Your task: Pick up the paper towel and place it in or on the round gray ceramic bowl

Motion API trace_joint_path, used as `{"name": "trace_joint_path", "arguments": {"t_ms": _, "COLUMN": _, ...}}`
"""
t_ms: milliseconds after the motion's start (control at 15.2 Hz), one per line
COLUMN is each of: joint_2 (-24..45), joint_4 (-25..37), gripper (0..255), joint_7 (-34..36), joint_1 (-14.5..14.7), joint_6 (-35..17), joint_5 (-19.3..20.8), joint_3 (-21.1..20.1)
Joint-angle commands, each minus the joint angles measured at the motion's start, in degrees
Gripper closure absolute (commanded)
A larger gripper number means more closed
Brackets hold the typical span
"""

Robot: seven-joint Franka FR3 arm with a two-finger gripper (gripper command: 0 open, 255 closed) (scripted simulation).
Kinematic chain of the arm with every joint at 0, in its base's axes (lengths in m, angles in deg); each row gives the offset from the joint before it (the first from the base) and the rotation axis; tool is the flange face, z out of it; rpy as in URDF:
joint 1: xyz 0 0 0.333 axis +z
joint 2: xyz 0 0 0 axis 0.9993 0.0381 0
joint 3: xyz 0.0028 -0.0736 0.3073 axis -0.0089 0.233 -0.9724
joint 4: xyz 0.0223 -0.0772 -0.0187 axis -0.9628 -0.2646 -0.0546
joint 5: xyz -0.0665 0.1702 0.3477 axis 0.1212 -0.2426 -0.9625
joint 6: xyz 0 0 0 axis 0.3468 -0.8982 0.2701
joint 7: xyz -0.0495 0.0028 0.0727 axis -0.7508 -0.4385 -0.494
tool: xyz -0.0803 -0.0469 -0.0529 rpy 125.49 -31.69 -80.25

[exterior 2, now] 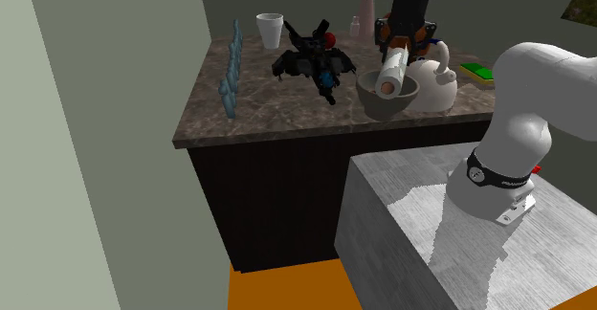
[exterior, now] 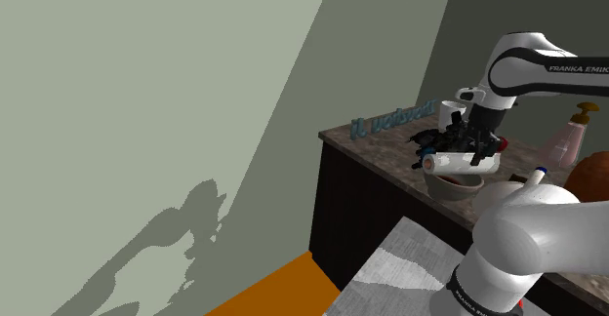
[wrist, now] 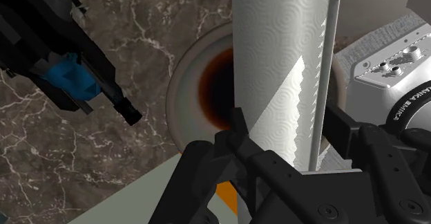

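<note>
The white paper towel roll point(wrist: 276, 63) sits between my gripper's point(wrist: 289, 129) two black fingers, which press on its sides, so the gripper is shut on it. The roll point(exterior 2: 390, 74) hangs tilted directly over the round gray bowl point(exterior 2: 387, 105) on the dark marble counter, its lower end at the bowl's rim. I cannot tell whether it touches the bowl. From the shoulder view the roll point(exterior: 464, 161) lies across the top of the bowl point(exterior: 454, 185), with the gripper point(exterior: 478, 143) above it. The bowl point(wrist: 185, 84) shows a dark inside beside the roll.
A black toy point(exterior 2: 311, 61) with a blue part lies close to the bowl. A white kettle point(exterior 2: 438, 80) stands right beside the bowl. A white cup point(exterior 2: 271, 29), a pink soap bottle point(exterior 2: 365, 11), a green sponge point(exterior 2: 475, 71) and blue letters point(exterior 2: 230, 69) also sit on the counter point(exterior 2: 287, 117).
</note>
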Motion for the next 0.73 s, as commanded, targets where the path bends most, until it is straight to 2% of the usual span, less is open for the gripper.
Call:
{"name": "trace_joint_path", "arguments": {"t_ms": 0, "joint_2": 0.1, "joint_4": -0.3, "gripper": 255, "joint_7": 0.0, "joint_1": 0.1, "joint_6": -0.1, "joint_5": -0.1, "joint_3": 0.1}}
{"name": "trace_joint_path", "arguments": {"t_ms": 198, "joint_2": 0.1, "joint_4": -0.3, "gripper": 255, "joint_7": 0.1, "joint_1": 0.1, "joint_6": -0.1, "joint_5": 0.0, "joint_3": 0.1}}
{"name": "trace_joint_path", "arguments": {"t_ms": 264, "joint_2": 0.1, "joint_4": -0.4, "gripper": 0, "joint_7": 0.1, "joint_1": 0.1, "joint_6": -0.2, "joint_5": 0.0, "joint_3": 0.2}}
{"name": "trace_joint_path", "arguments": {"t_ms": 594, "joint_2": 0.1, "joint_4": -0.3, "gripper": 0, "joint_7": 0.1, "joint_1": 0.1, "joint_6": -0.1, "joint_5": 0.0, "joint_3": 0.1}}
{"name": "trace_joint_path", "arguments": {"t_ms": 660, "joint_2": 0.0, "joint_4": 1.4, "gripper": 0, "joint_7": -0.1, "joint_1": 0.4, "joint_6": 1.7, "joint_5": -0.9, "joint_3": -0.8}}
